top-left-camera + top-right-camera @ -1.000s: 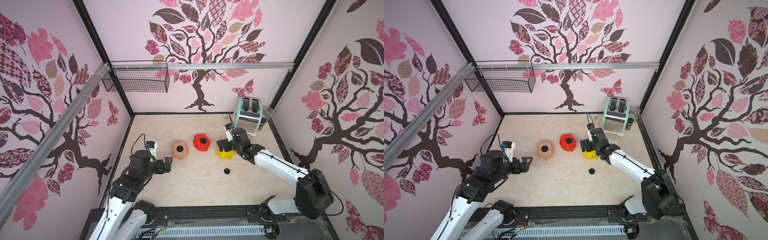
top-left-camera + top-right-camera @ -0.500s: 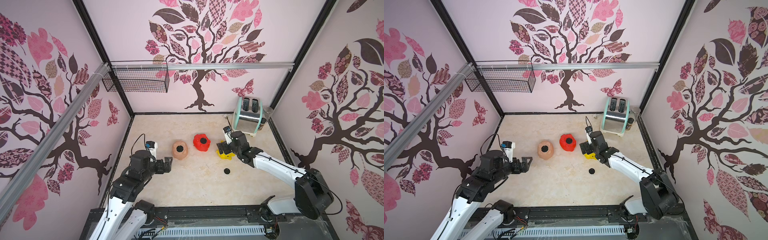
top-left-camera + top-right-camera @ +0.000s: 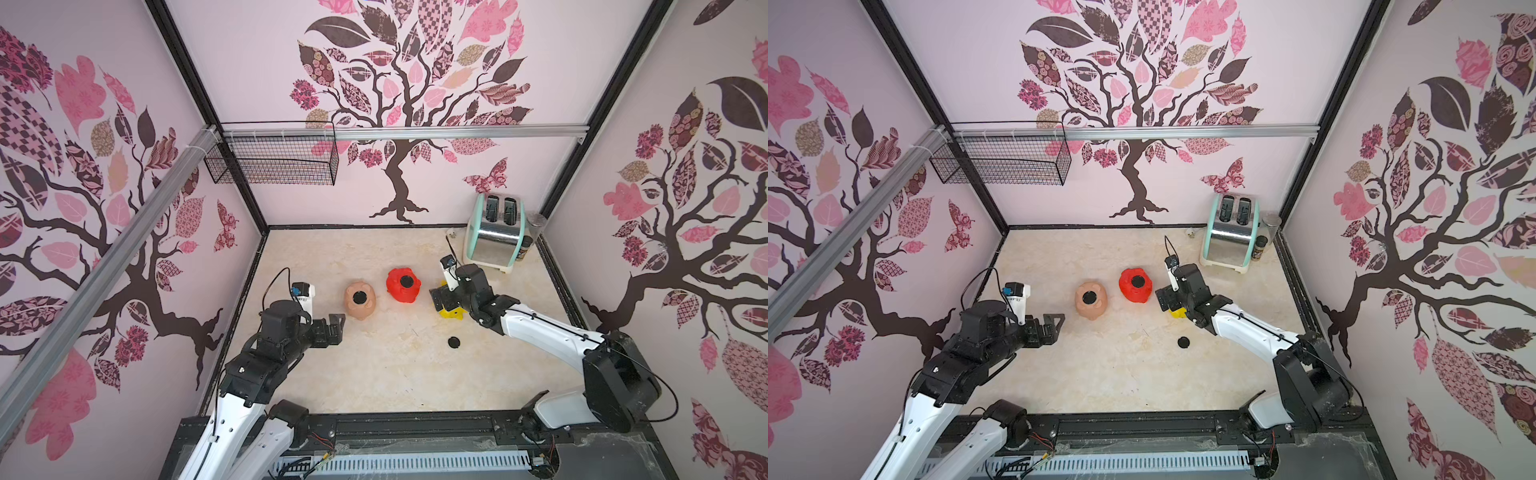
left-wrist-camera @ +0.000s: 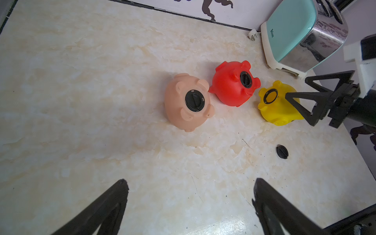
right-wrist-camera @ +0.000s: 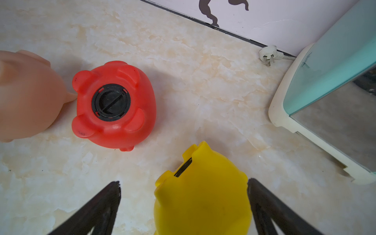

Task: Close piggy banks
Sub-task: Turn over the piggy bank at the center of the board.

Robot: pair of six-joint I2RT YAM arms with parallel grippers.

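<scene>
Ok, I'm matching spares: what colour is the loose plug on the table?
The plug is black, clearest in the left wrist view.

Three piggy banks (image 4: 189,101), one loose plug (image 4: 282,151)

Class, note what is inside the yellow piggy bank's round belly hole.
No plug: the hole of the yellow piggy bank shows only a black rim and yellow plastic within. Its walls hide anything deeper. A black plug lies loose nearby.
</scene>
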